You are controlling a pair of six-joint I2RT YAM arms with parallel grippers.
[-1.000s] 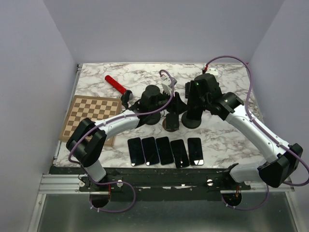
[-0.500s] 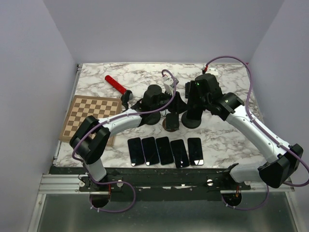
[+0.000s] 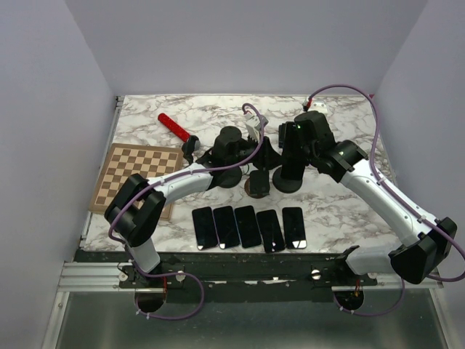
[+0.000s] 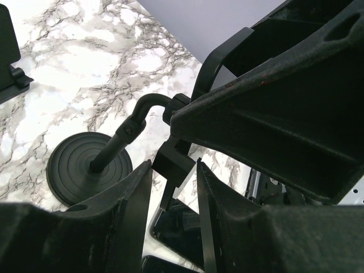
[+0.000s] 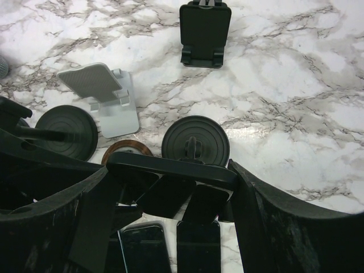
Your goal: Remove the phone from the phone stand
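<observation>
- The table (image 3: 211, 116) is a marbled slab. A chessboard (image 3: 134, 171) sits at its left edge and a row of spare phones (image 3: 247, 227) lies flat along the near edge.
- The right gripper (image 5: 169, 183) hangs over the middle of the table. Its two fingers are closed against the long sides of the phone (image 5: 170, 166), so this arm already has the grasp.
- The left gripper (image 4: 173, 185) reaches in from the other side at a lower level. Its fingers look pinched onto a square block on the head of the phone stand (image 4: 85, 168), which I read as bracing it rather than lifting anything.
- The phone stand has a round ribbed base flat on the table and a bent neck rising towards the right gripper. In the right wrist view the base shows directly below the phone.
- The phone stands steeply tilted at the stand's head, well above the table, with its short axis running from one right finger to the other.
- The coming move turns on that stacking — phone directly over base, held side to side. A pull up and away from the head looks like what is needed while the left arm holds the stand down; whether the cradle lip has released cannot be seen.
</observation>
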